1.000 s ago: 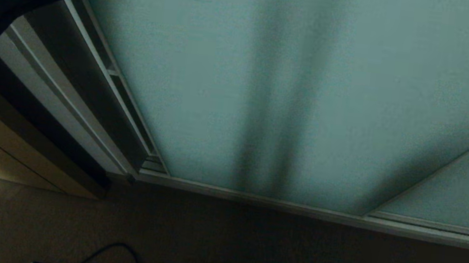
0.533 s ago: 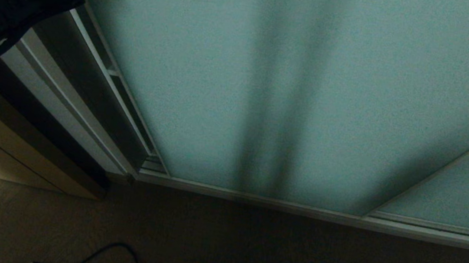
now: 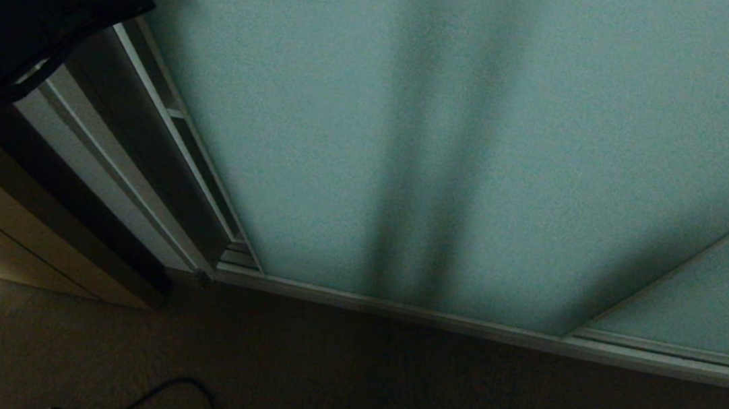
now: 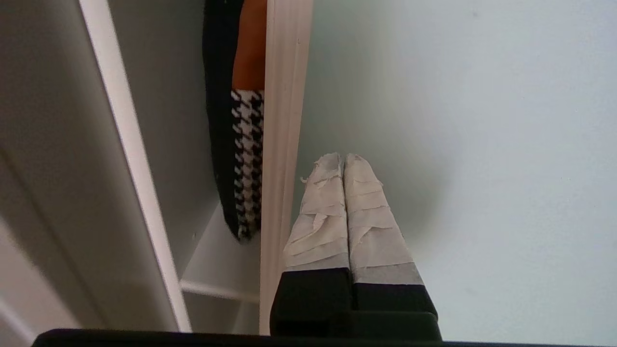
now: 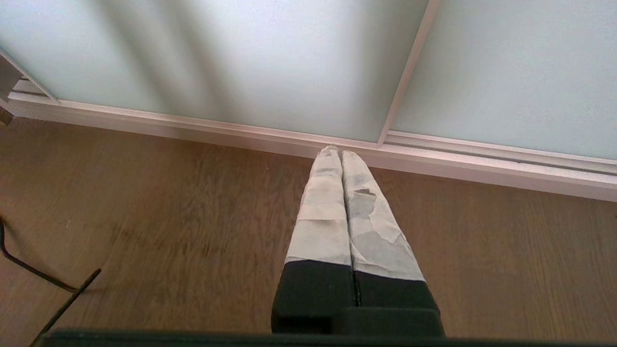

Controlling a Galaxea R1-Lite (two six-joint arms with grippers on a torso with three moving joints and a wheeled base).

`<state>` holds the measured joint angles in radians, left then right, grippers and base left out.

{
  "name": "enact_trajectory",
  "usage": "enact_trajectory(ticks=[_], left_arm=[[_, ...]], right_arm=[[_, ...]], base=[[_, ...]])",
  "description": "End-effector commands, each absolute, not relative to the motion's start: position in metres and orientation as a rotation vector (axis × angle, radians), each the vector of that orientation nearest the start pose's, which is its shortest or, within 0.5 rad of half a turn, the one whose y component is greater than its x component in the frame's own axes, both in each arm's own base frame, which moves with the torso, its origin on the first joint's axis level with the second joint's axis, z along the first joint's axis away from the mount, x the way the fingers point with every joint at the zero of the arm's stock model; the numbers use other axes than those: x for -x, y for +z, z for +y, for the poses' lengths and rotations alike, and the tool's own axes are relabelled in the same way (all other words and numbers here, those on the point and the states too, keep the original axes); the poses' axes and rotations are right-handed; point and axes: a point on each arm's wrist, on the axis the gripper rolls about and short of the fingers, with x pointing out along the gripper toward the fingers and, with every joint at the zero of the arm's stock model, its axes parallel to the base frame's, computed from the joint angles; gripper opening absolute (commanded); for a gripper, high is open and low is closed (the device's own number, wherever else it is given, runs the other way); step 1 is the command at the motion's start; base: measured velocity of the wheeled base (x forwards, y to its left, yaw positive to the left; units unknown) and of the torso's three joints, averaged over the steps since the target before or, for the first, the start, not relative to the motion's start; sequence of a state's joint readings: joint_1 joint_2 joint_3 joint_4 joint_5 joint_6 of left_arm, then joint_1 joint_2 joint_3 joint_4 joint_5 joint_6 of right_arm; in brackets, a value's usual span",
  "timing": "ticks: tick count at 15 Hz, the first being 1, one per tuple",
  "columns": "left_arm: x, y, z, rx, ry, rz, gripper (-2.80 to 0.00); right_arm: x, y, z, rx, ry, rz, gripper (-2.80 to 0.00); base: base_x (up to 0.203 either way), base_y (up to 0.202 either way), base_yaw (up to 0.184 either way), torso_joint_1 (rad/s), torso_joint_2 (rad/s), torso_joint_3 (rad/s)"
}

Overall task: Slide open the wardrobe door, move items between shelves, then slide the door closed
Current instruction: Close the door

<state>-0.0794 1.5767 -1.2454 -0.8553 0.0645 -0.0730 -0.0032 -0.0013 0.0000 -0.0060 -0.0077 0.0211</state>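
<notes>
While the sliding wardrobe door (image 3: 479,142) fills most of the head view, its silver-white frame edge (image 4: 282,144) stands just beside the left gripper (image 4: 343,156) in the left wrist view. Left gripper: taped fingers (image 4: 320,217) pressed together, holding nothing, tips over the frosted panel next to that frame edge. Narrow gap open past the frame: a houndstooth-patterned item (image 4: 248,159) with a black edge hangs inside, white shelf (image 4: 217,289) edge visible lower in the compartment. Head view, upper left: dark black mass (image 3: 26,6), can't tell what it is. Right gripper (image 5: 341,152): fingers closed together, empty, pointing down over the wood floor (image 5: 168,217) near the bottom track (image 5: 482,164). Black cable (image 5: 29,274) on the floor.
</notes>
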Motion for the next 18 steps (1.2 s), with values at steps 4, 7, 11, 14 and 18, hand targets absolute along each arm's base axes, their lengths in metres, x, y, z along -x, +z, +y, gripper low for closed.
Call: enact_trajectory(ticks=[4, 7, 11, 14, 18], left_arm=[[-0.302, 0.351, -0.023, 0.108, -0.033, -0.497, -2.8], [-0.297, 0.358, -0.022, 0.107, -0.023, -0.537, -2.8], [-0.278, 0.373, -0.015, 0.102, -0.007, -0.585, -2.8], [-0.277, 0.375, -0.006, 0.089, 0.021, -0.59, -2.8], [-0.278, 0.377, 0.009, 0.07, 0.062, -0.592, -2.8]], right_arm=[[0.023, 0.076, 0.0, -0.021, -0.011, -0.008, -2.8], [0.023, 0.076, 0.0, -0.022, -0.011, -0.008, -2.8], [0.023, 0.076, 0.0, -0.023, -0.011, -0.008, -2.8], [0.023, 0.076, 0.0, -0.021, -0.011, -0.008, -2.8], [0.023, 0.076, 0.0, -0.021, -0.011, -0.008, -2.8]], base=[[0.0, 0.0, 0.0, 0.0, 0.0, 0.0], [0.0, 0.0, 0.0, 0.0, 0.0, 0.0], [0.0, 0.0, 0.0, 0.0, 0.0, 0.0], [0.0, 0.0, 0.0, 0.0, 0.0, 0.0], [0.0, 0.0, 0.0, 0.0, 0.0, 0.0]])
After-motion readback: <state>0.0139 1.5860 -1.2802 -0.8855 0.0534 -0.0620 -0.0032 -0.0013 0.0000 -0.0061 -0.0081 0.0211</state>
